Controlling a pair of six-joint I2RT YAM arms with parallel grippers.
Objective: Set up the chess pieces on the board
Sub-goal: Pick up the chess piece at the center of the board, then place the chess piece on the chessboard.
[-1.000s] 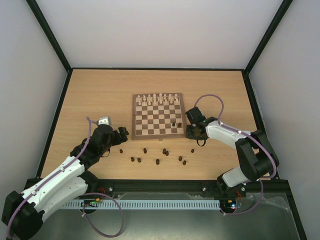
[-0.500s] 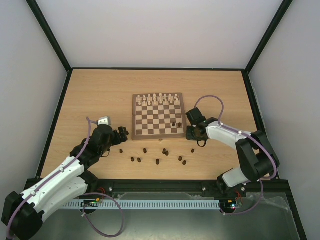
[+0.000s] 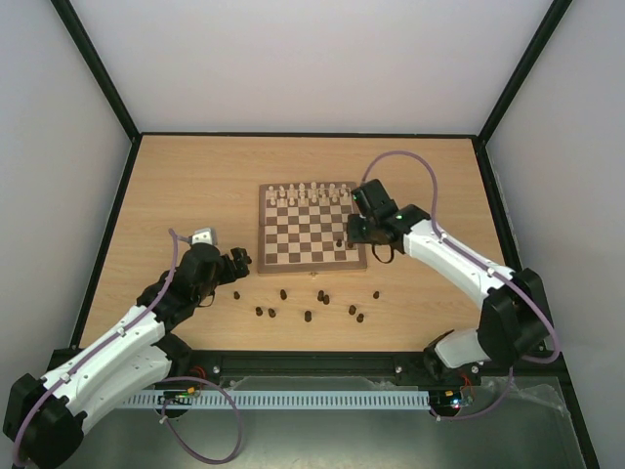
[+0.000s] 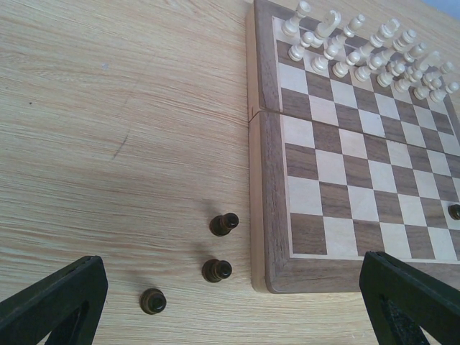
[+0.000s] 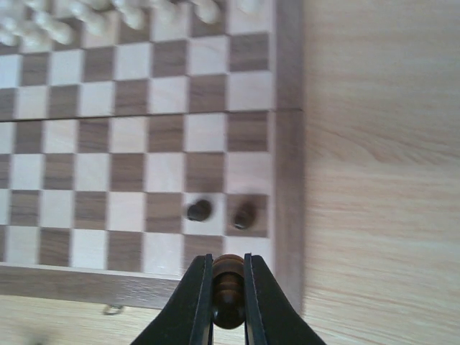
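Note:
The board [image 3: 266,259] lies mid-table, cream chessmen along its far rows. My right gripper [image 3: 354,233] is shut on a dark brown chess piece [image 5: 228,291] and holds it above the board's near right corner [image 5: 286,280]. Two dark pieces [image 5: 199,210] [image 5: 244,215] stand on the second row there. My left gripper [image 3: 234,263] is open and empty beside the board's near left corner [image 4: 277,277], with three dark pieces [image 4: 223,224] [image 4: 216,270] [image 4: 153,300] on the table between its fingers. Several more dark pieces [image 3: 307,316] are scattered in front of the board.
The cream chessmen [image 3: 311,192] fill the board's far two rows and show in the left wrist view [image 4: 374,54]. Black frame rails [image 3: 312,358] bound the table. Bare wood lies left and right of the board.
My right gripper has risen from the table by the board's near right corner and moved up and left over that corner, carrying a dark piece. The left arm has not moved.

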